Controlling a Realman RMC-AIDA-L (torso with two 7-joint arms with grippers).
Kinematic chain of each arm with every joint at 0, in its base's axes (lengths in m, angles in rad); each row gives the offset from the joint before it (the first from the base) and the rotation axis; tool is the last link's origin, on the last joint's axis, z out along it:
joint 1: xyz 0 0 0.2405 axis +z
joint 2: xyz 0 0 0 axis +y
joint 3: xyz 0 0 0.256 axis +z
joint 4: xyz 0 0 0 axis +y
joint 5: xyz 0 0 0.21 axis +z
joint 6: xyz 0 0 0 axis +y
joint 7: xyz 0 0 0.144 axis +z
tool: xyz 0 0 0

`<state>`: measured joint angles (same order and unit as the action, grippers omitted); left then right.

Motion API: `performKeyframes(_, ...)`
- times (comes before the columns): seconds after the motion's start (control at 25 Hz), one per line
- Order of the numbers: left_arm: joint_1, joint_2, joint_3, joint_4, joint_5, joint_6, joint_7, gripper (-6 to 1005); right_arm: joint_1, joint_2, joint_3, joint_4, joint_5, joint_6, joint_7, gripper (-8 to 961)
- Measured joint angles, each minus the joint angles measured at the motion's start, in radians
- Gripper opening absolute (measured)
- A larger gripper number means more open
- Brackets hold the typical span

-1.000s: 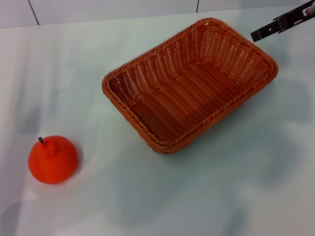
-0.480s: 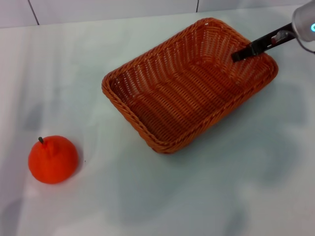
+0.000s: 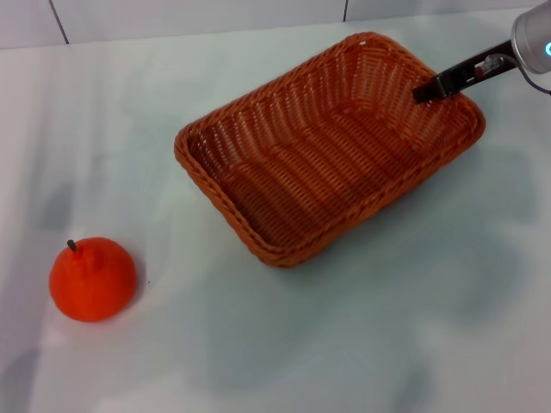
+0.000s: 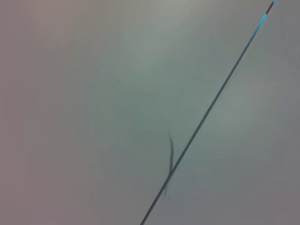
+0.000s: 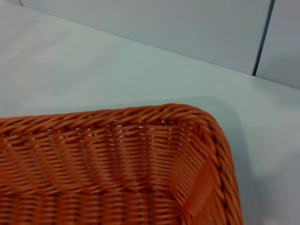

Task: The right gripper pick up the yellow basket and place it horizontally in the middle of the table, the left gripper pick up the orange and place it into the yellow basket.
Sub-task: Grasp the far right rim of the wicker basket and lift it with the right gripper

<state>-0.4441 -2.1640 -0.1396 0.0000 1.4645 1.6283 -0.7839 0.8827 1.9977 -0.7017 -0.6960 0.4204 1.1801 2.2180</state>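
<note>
An orange-brown wicker basket lies at an angle on the white table [image 3: 387,327], right of the middle. My right gripper [image 3: 428,89] reaches in from the upper right, and its black claw sits at the inner side of the basket's right rim. The right wrist view shows a corner of the basket [image 5: 140,159] from close above. The orange [image 3: 92,278] sits alone on the table at the near left, stem up. The left gripper is out of view.
A tiled wall [image 3: 198,17] runs along the table's far edge. The left wrist view shows only a plain pale surface crossed by one thin dark seam [image 4: 211,108].
My right gripper came in from the upper right to the basket's right rim, then began to close. The basket shifted a little to the left. The orange has not moved.
</note>
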Motion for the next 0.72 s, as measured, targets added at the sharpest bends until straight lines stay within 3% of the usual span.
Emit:
performKeyframes(0.08,0.0,0.0,0.0,0.0,-0.001,0.0,0.0,824,-0.003,-0.004,0.001,0.001,0.009,0.009,0.0,215)
performKeyframes(0.4,-0.003,0.0,0.0,0.0,-0.003,-0.001,0.0,824,-0.053,-0.045,0.01,-0.034,0.181,0.163,-0.019,193)
performKeyframes(0.72,-0.002,0.001,0.0,0.001,-0.004,-0.022,0.0,824,-0.121,-0.088,0.151,-0.056,0.386,0.313,-0.101,194)
